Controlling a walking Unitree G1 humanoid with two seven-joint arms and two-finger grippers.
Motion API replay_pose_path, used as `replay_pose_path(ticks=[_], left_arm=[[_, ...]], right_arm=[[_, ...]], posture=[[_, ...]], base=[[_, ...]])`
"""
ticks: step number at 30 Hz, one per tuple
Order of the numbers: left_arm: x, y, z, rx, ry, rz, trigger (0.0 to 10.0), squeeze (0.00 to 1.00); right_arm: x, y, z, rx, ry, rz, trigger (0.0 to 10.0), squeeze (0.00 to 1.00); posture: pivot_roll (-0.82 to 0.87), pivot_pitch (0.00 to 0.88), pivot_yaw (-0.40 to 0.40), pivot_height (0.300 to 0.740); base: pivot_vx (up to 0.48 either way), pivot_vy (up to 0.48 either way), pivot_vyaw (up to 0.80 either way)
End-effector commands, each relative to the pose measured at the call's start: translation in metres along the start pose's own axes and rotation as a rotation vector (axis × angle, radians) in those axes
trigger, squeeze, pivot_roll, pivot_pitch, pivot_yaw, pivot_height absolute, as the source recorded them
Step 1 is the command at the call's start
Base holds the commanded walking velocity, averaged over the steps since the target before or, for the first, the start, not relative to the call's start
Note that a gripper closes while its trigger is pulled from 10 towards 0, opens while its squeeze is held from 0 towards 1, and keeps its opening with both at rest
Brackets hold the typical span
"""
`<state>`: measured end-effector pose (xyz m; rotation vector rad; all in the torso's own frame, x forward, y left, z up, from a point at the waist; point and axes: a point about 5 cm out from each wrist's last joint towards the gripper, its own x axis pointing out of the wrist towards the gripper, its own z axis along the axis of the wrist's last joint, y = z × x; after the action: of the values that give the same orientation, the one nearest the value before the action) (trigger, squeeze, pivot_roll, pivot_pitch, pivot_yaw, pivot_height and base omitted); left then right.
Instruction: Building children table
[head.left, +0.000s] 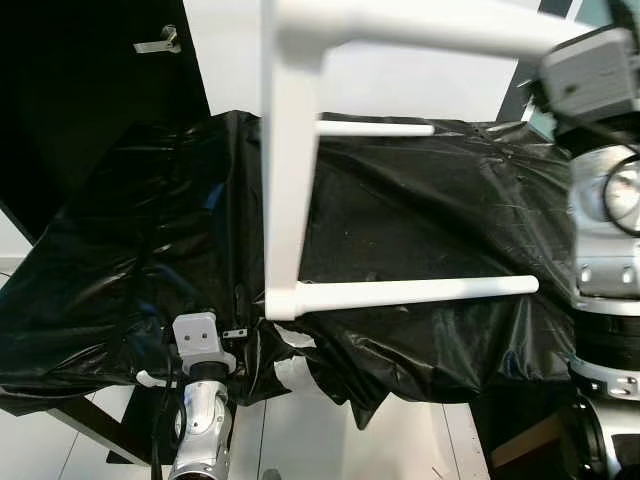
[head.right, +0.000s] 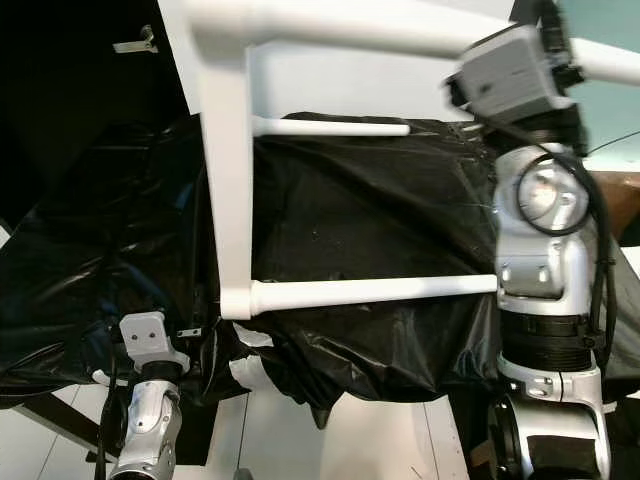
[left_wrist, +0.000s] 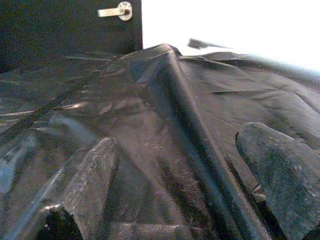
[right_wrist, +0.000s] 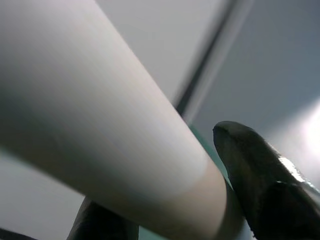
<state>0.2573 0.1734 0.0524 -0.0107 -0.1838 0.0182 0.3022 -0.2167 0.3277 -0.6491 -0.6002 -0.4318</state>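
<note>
While the right arm is raised high, its right gripper (right_wrist: 200, 200) has a white table in its grasp: in the right wrist view a thick white tube runs between the two black fingers (right_wrist: 260, 175), one pressed on each side, closed snugly on it. From the head, that table hangs in the air in front of the robot, one table leg leading off toward the raised wrist, the white table top, seen edge-on, dropping down from it, and two thinner white legs (head.left: 420, 289) sticking out sideways from that top toward the right arm (the lower leg ends free, just short of the silver forearm). Below and behind the table lies a crumpled black plastic sheet (head.left: 420, 220) draped over a surface. Down low, the left gripper (left_wrist: 170, 200) points at that sheet; its fingers (left_wrist: 90, 185) stand well apart with nothing held, a raised fold of the black plastic running up between them. Beyond the fingertips, a dark door with a metal lever handle (left_wrist: 117, 11) stands beside a bright white wall.
</note>
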Motion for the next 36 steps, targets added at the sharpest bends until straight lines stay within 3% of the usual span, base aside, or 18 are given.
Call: replay_pose_path(ticks=[1,4,5,10,18,19,21,22,24,25,30,36], left_arm=[[-0.008,-0.006,-0.011,0.0,0.061,-0.026,10.0,0.0],[-0.008,-0.006,-0.01,0.006,0.058,-0.039,10.0,0.0],[-0.008,-0.006,-0.01,0.007,0.057,-0.04,10.0,0.0],[-0.01,-0.007,-0.01,0.013,0.058,-0.054,10.0,0.0],[-0.011,-0.004,-0.009,0.022,0.057,-0.051,10.0,0.0],[-0.011,-0.004,-0.009,0.022,0.057,-0.051,10.0,0.0],[-0.012,-0.004,-0.01,0.023,0.057,-0.052,10.0,0.0],[-0.012,-0.005,-0.01,0.024,0.061,-0.057,10.0,0.0],[-0.012,-0.006,-0.01,0.024,0.062,-0.06,10.0,0.0],[-0.012,-0.006,-0.01,0.024,0.062,-0.062,10.0,0.0],[-0.013,-0.005,-0.009,0.026,0.061,-0.063,10.0,0.0],[-0.014,-0.002,-0.008,0.033,0.061,-0.067,10.0,0.0]], right_arm=[[-0.008,0.009,-0.036,0.304,0.265,0.003,0.0,0.0],[-0.016,0.01,-0.055,0.507,0.436,-0.051,0.0,0.0],[-0.017,0.01,-0.057,0.532,0.456,-0.066,0.0,0.0],[-0.023,0.004,-0.076,0.484,0.522,-0.153,0.0,0.0],[-0.022,0.001,-0.078,0.438,0.528,-0.157,0.0,0.0],[-0.022,0.002,-0.077,0.435,0.526,-0.154,3.5,0.0],[-0.023,0.002,-0.077,0.433,0.525,-0.152,3.5,0.0],[-0.025,0.005,-0.078,0.4,0.524,-0.14,10.0,0.0],[-0.027,0.008,-0.081,0.404,0.539,-0.13,10.0,0.0],[-0.03,0.01,-0.084,0.408,0.547,-0.121,10.0,1.0],[-0.035,0.015,-0.087,0.407,0.572,-0.084,10.0,1.0],[-0.068,0.021,-0.1,0.227,0.658,-0.011,10.0,1.0]], posture=[[0.09,0.0,0.026,0.74],[0.09,0.0,0.033,0.74],[0.09,0.0,0.033,0.74],[0.09,0.0,0.041,0.74],[0.1,0.0,0.041,0.74],[0.1,0.0,0.042,0.74],[0.1,0.0,0.042,0.74],[0.1,0.0,0.044,0.74],[0.1,0.0,0.046,0.74],[0.1,0.0,0.047,0.74],[0.1,0.0,0.051,0.74],[0.11,0.0,0.058,0.74]], base=[[0.0,0.0,0.0],[0.0,0.0,0.0],[0.0,0.0,0.0],[0.0,0.0,0.0],[0.0,0.0,0.0],[0.0,0.0,0.0],[0.0,0.0,0.0],[0.0,0.0,0.0],[0.0,0.0,0.0],[0.0,0.0,0.0],[0.0,0.0,0.0],[0.0,0.0,0.0]])
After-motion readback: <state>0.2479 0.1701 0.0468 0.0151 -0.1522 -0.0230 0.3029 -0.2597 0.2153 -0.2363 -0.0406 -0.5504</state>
